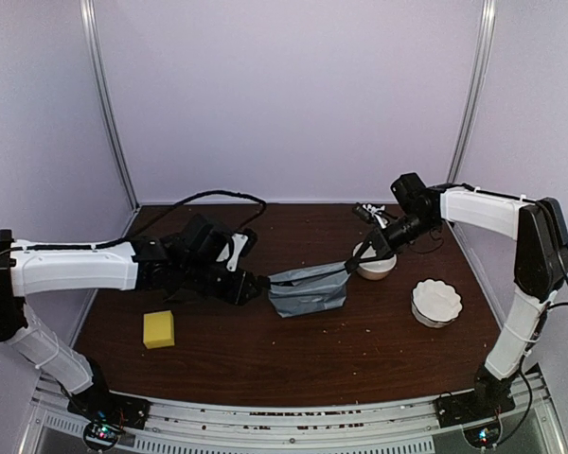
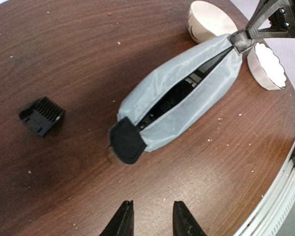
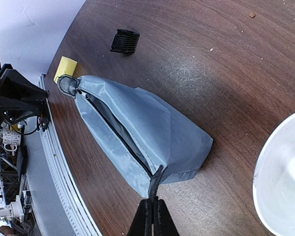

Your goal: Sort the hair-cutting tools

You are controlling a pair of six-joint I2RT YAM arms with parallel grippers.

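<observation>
The grey zip pouch (image 1: 308, 289) lies mid-table with its zip open; dark shapes show inside (image 2: 172, 98), and I cannot tell which tools they are. My right gripper (image 3: 152, 209) is shut on the black pull tab at the pouch's right end (image 3: 156, 179) and holds that end up. My left gripper (image 2: 152, 221) is open and empty, just short of the black tab at the pouch's left end (image 2: 127, 142). The tiny black attachment (image 2: 42, 115) sits on the table beside the pouch and also shows in the right wrist view (image 3: 124, 42). Scissors, comb and clipper are not visible in the open.
Two white bowls stand right of the pouch, one (image 1: 376, 263) by the right gripper and a scalloped one (image 1: 435, 303) nearer the front. A yellow sponge (image 1: 158, 329) lies at the front left. Black cables run along my arms.
</observation>
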